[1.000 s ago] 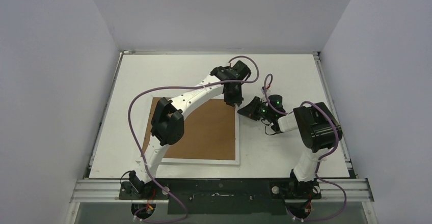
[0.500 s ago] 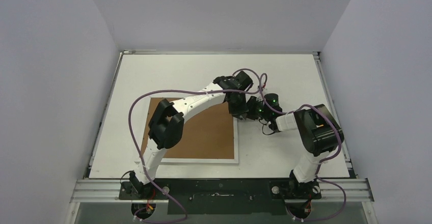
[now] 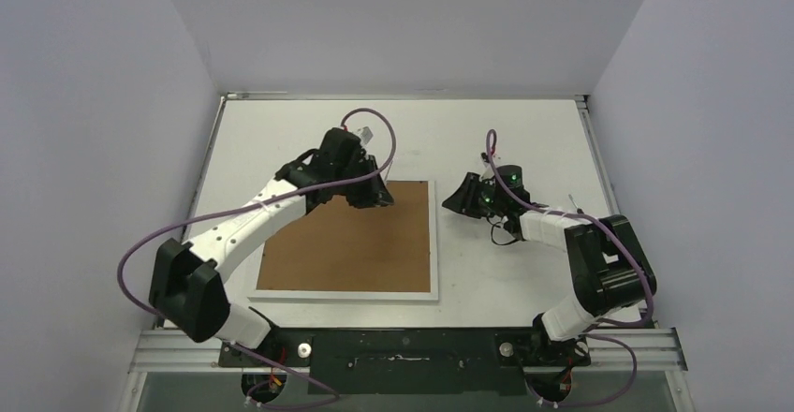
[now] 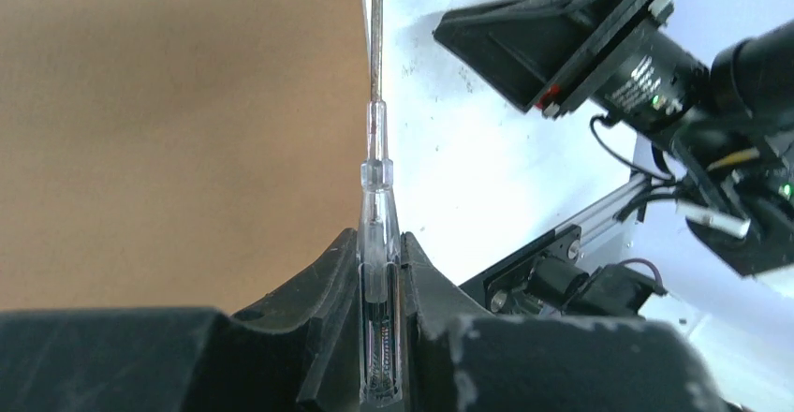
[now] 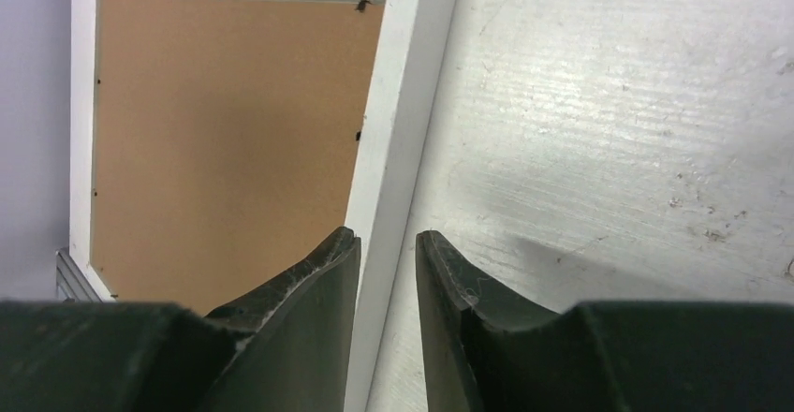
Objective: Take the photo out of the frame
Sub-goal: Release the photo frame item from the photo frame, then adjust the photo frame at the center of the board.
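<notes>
White-bordered rectangular picture frame lies brown fibreboard back up, mid-picture on the white table; photo hidden, presumably beneath that back. My left claw clenched on a thin clear-handled screwdriver at the back's edge; right claw slightly parted, empty, upper right of frame. Photo likely thin, crease-prone: take by edges.
</notes>
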Robot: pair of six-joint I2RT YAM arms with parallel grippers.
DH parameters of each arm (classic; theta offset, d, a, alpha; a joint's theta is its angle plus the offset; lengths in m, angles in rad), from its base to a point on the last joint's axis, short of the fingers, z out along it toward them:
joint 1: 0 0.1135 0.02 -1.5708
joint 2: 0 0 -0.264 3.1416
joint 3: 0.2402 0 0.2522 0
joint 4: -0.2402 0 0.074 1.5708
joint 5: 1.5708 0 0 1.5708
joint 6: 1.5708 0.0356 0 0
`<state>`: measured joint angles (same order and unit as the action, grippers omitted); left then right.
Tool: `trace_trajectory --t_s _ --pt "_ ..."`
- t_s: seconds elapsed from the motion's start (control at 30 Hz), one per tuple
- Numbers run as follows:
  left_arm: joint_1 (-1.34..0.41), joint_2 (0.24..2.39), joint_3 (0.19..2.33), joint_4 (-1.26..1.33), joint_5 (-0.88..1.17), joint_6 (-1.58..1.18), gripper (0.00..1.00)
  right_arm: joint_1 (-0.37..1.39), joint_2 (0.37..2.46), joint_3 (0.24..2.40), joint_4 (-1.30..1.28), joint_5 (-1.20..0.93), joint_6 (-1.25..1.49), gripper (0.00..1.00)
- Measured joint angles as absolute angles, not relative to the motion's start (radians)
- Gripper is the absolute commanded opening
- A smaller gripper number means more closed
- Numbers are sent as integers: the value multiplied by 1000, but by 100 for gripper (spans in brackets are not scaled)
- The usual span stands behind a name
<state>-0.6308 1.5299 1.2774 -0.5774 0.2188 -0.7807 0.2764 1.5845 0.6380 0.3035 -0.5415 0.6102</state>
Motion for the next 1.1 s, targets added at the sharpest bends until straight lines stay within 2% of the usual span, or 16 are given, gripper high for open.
trace_trajectory --t_s 0.23,0.3,0.43,0.53,0.63,0.77,0.93,1.1 --pt "-596 1301 1034 -478 305 -706 0 308 1509 667 251 -535 542 41" --pt "-596 1255 981 -458 337 -684 0 336 1469 681 232 -528 524 51" --pt "-596 1198 915 -436 398 -649 0 399 1402 743 204 -508 500 79" --pt "-603 1187 891 -419 431 -633 0 467 1381 818 172 -463 477 87" --pt "-620 1185 879 -414 444 -623 0 556 1380 904 136 -408 453 88" --pt "-675 1185 878 -415 447 -606 0 663 1391 973 97 -345 427 83" --pt "-715 1186 895 -441 408 -573 0 744 1442 1006 28 -299 391 68" --pt "-711 1176 908 -488 358 -559 0 746 1448 916 14 -277 396 56"
